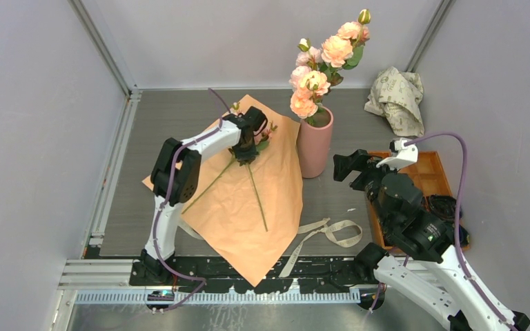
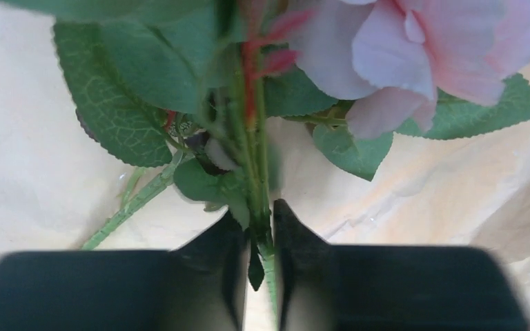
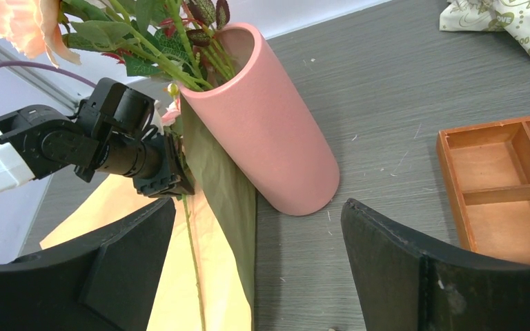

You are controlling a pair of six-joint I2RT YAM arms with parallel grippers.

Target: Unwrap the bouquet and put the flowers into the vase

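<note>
Left tool [image 2: 256, 207] is down over the opened bouquet wrapping paper [image 1: 248, 234]. Its jaws are narrow and straddle one loose stalk [image 2: 254, 138] high on the stem, with a leaf in the gap too; can't tell if the pads bite yet. A pink bloom [image 2: 400, 48] and green leaves sit just beyond the fingertips. A second stem [image 2: 134, 203] runs off to the left of the fingers, flat on the paper. The flowers should handle light but awkward: thin springy stem, likely slick, top-heavy at the bloom, and the petals and leaves crush easily. Best hold looks like bare stem just below the leaves, never the head, leaving the long tail free to feed in cut end first. Expect the tail to swing and the stalk to twist in a loose pinch. The vase [image 1: 315, 148] stands upright to the right of the left tool, at the paper's edge, with the olive side of the paper folded up against its wall. It already holds several stalks [image 1: 321, 58], blooms well above the mouth and leaning away from the tool; the mouth seems to have room on the open side. Right tool [image 1: 341, 171] is spread wide and holds nothing, with the vase just ahead of it, not touching. An orange tray [image 3: 497, 193] lies to its right, and one of its compartments holds a coil of black cable. A beige ribbon [image 1: 324, 231] lies loose on the tabletop [image 1: 359, 110] on the near side, to the right of the left tool.
</note>
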